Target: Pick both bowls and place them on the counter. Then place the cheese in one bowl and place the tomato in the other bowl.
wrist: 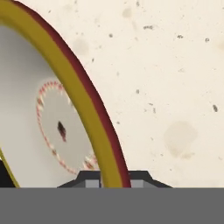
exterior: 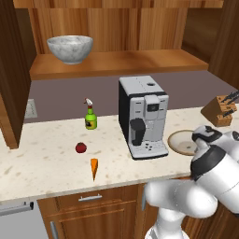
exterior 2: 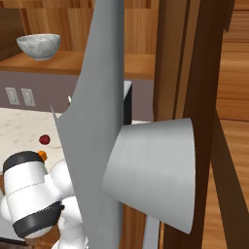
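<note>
- The shallow beige bowl (exterior: 181,142) sits on the counter (exterior: 42,163) at about 3 o'clock from the coffee machine (exterior: 142,116), half hidden by the white arm.
- In the hand view the gripper (wrist: 111,177) straddles this bowl's rim, its jaws nearly pressed together on it; the fingertips are mostly cut off.
- The marbled bowl (exterior: 70,48) stands on the wooden shelf (exterior: 121,63), at 11 o'clock.
- Tomato (exterior: 80,148) and cheese wedge (exterior: 94,168) lie apart on the counter.
- A spray bottle (exterior: 90,115) stands behind them.
- A knife block (exterior: 219,111) is cropped at the right edge.
</note>
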Available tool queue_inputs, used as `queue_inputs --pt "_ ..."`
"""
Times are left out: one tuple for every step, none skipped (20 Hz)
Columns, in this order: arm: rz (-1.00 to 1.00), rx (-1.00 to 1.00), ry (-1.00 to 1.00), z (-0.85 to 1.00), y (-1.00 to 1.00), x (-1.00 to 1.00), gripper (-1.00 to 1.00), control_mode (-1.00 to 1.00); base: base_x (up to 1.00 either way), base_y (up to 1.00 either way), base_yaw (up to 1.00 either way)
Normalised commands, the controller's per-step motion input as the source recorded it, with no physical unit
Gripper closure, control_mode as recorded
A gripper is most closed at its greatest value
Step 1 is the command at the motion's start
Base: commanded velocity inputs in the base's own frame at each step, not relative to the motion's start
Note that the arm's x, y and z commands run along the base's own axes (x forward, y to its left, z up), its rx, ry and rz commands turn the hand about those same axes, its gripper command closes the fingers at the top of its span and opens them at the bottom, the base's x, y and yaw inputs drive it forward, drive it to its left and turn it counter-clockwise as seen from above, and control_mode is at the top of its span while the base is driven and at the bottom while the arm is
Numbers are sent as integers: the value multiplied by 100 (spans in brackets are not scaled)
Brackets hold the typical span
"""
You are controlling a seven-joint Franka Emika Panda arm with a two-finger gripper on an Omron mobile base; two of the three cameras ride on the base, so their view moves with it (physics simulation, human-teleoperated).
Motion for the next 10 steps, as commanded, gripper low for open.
queue_inputs --pt "0 0 5 -14 -6 11 100 -100 0 0 0" --pt "0 0 3 -14 -3 12 100 -100 0 0 0" --pt "0 0 0 -7 0 6 -100 -100 0 0 0" --pt "0 0 0 -11 0 12 -100 -100 0 0 0" --pt "0 0 0 -6 0 9 -100 -100 0 0 0" --pt "0 0 0 -4 0 7 -100 -100 0 0 0" --pt "0 0 0 -1 0 5 -100 -100 0 0 0" --pt "0 0 0 0 0 4 -100 -100 0 0 0" --pt "0 0 0 0 0 0 -100 -100 0 0 0" --pt "0 0 0 0 0 0 -100 -100 0 0 0"
